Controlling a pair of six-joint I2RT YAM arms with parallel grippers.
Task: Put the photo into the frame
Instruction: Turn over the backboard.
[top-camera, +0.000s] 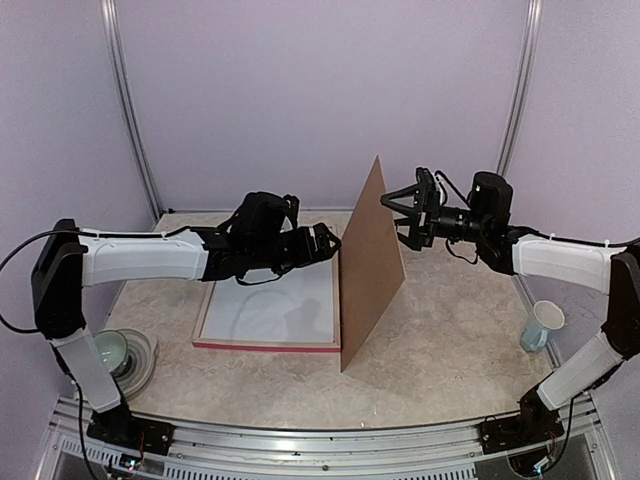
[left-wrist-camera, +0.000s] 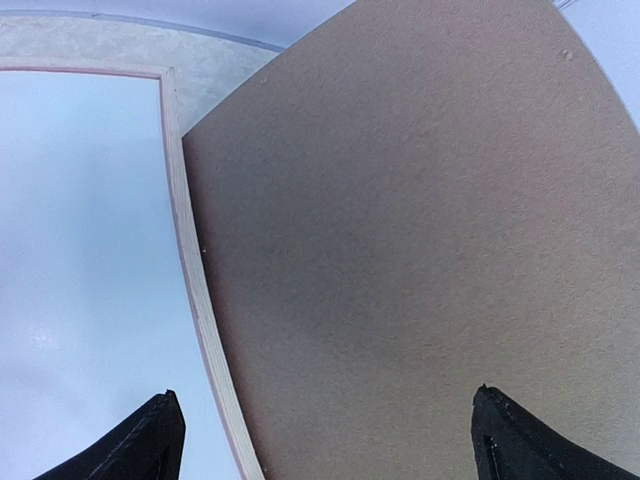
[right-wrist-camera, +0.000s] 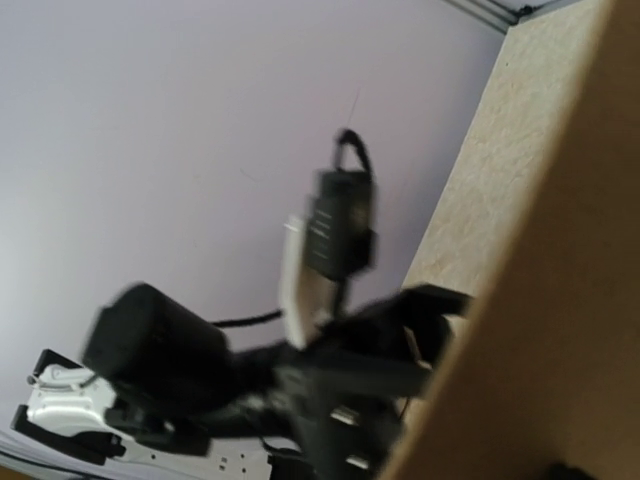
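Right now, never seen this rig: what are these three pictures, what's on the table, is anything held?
Two robot arms are bolted at the table's near edge. The overhead view shows both; the other two pictures come from cameras on each wrist. The pink-red frame lies flat with a white sheet inside it. A brown backing board stands tilted on edge beside it, between the arms. The left gripper and right gripper are both open, one on each side of the board; neither clamps it. A cup stands at the right, a bowl on a plate at the left. No photo is visible.

board (top-camera: 372, 265): matt brown fibreboard | frame (top-camera: 265, 344): pale wood back | table (top-camera: 450, 350): marbled
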